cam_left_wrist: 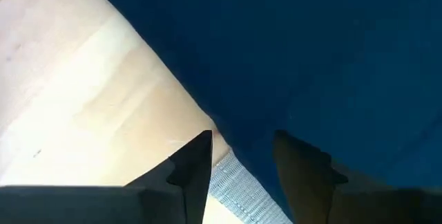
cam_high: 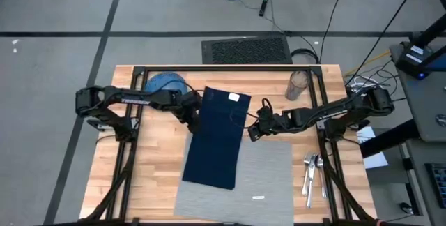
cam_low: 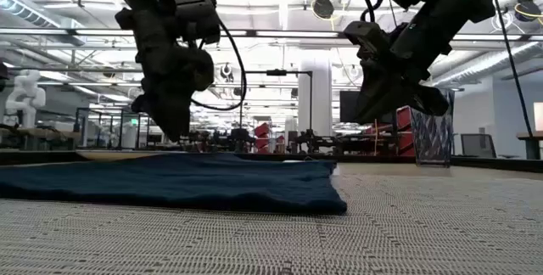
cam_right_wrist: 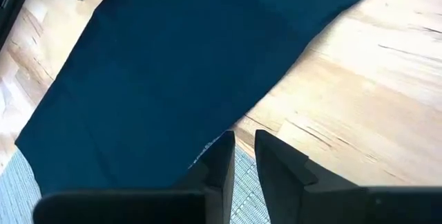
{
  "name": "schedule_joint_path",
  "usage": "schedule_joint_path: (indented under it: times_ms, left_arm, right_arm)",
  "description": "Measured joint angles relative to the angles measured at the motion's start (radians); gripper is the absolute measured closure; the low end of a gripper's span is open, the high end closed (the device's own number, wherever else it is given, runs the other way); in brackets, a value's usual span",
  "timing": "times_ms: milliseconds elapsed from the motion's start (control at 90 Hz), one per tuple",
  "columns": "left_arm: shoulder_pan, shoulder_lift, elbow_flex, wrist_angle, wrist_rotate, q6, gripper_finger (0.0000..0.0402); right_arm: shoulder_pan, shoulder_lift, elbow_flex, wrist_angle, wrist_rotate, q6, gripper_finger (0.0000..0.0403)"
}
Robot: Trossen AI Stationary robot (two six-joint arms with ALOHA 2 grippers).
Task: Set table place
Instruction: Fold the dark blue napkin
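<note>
While the left tool [cam_high: 194, 111] hangs over the left long edge of the dark navy napkin [cam_high: 217, 137], its two fingers [cam_left_wrist: 197, 162] stand moderately apart with nothing between them; in the left wrist view one finger shows over bare wood and the other over the cloth's border. Behind it, at about 11 o'clock on the worktop [cam_high: 139, 163], sits a blue dish [cam_high: 164, 83], partly hidden by the left arm. The napkin lies flat and slightly tilted, running from 12 o'clock down toward the centre, with a small white tag [cam_high: 233, 98] near its far end. Its near end overlaps the far left corner of the light-grey placemat [cam_high: 265, 177], which lies at 6 o'clock, flush with the worktop's near edge, and carries its own small white tag [cam_high: 258, 197].

At the napkin's right long edge hangs the right tool [cam_high: 252, 131], its fingers [cam_right_wrist: 224, 158] drawn close with only a narrow gap and gripping nothing; the low view shows both tools raised clear of the cloth. A clear glass [cam_high: 298, 84] stands at about 1 o'clock, and a bundle of cutlery [cam_high: 311, 171] lies at 4 o'clock, just right of the placemat.
</note>
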Motion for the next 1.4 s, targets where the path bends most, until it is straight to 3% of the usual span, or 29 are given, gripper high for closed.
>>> schedule_joint_path:
  times_ms: [200, 500, 678, 922, 1400]
  left_arm:
    - [-0.020, 0.068, 0.000, 0.061, 0.008, -0.001, 0.0262]
    - [-0.018, 0.070, 0.000, 0.064, -0.001, -0.001, 0.0266]
    - [-0.019, 0.070, 0.000, 0.063, -0.009, 0.000, 0.0302]
    - [-0.015, 0.070, 0.000, 0.064, -0.019, 0.007, 0.0393]
    - [-0.015, 0.049, 0.033, 0.076, 0.046, 0.001, 0.0401]
  right_arm:
    - [0.000, 0.000, 0.000, -0.002, 0.000, -0.005, 0.0358]
    - [0.001, 0.000, 0.000, -0.006, -0.004, -0.006, 0.0358]
    - [0.001, 0.000, 0.000, -0.008, -0.004, -0.008, 0.0358]
    - [0.001, 0.000, 0.000, -0.008, -0.004, -0.008, 0.0358]
    - [0.031, 0.000, 0.000, 0.052, -0.004, -0.152, 0.0358]
